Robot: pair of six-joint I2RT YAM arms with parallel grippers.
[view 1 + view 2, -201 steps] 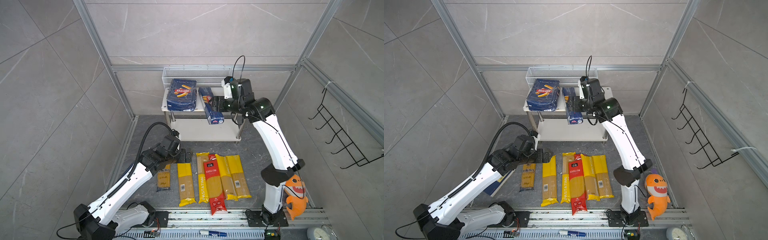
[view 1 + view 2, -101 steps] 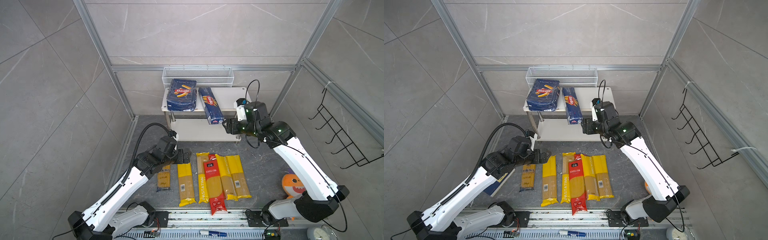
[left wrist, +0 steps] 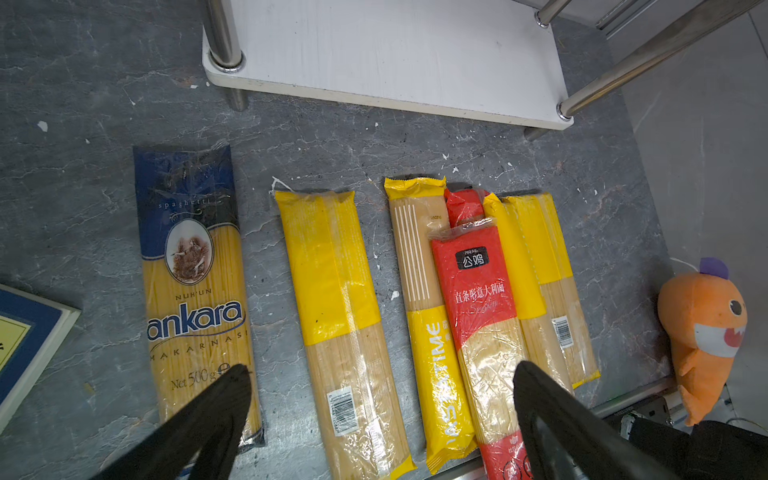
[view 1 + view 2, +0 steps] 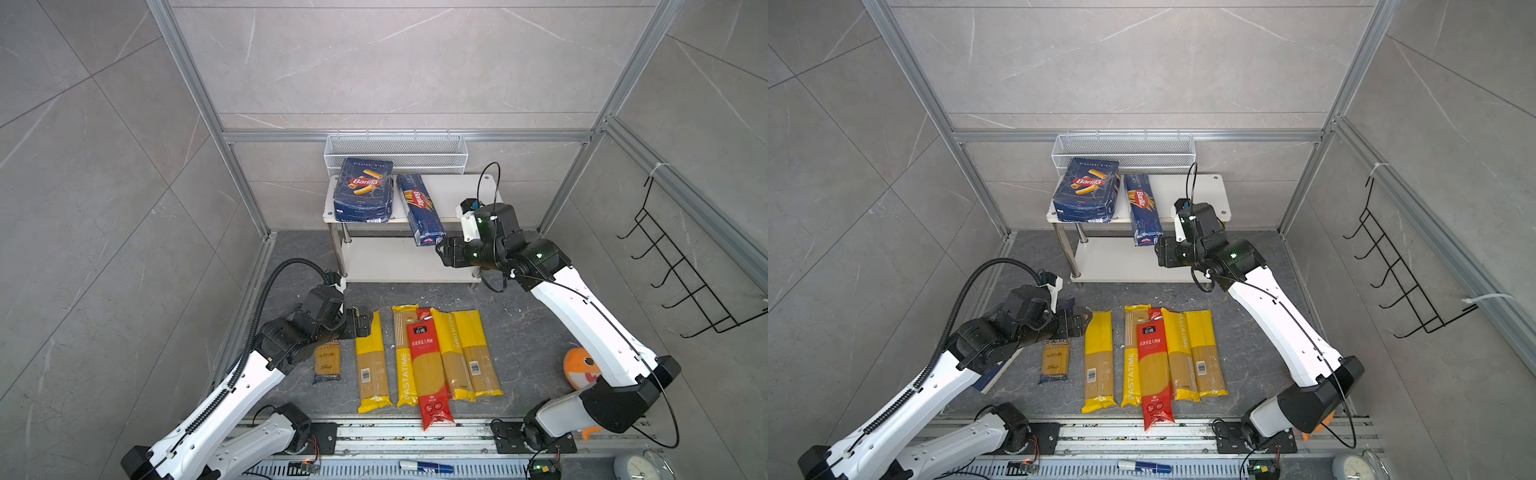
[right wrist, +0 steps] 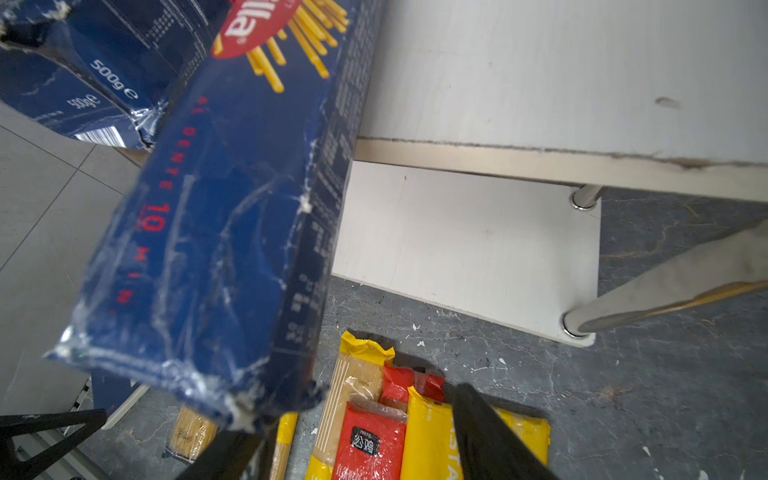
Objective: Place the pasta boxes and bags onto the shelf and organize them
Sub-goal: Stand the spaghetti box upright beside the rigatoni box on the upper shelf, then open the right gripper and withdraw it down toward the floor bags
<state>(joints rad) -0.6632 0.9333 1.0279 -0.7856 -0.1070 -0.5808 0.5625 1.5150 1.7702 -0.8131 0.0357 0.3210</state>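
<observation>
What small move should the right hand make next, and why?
Probably nudge the spaghetti box back along the shelf: its near end hangs past the top board's front edge, and the right hand is part shut with its fingers right at that end.

Dark blue boxes (image 4: 364, 189), yellow bags (image 4: 372, 361), a red bag (image 4: 428, 365), white shelf (image 4: 453, 195)

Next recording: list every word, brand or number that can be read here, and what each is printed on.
"Barilla", "RIGATONI", "500g": wide blue box.
"Barilla", "AL DENTE", "10": narrow blue box.
"ankara", "spaghetti", "NUH'UN", "MAKARNASI", "Net 500g": blue bag.
"PASTATIME": yellow bag.
"公鸡", "直条形意大利面": red bag.
All remaining small print: too small or blurred to read.
</observation>
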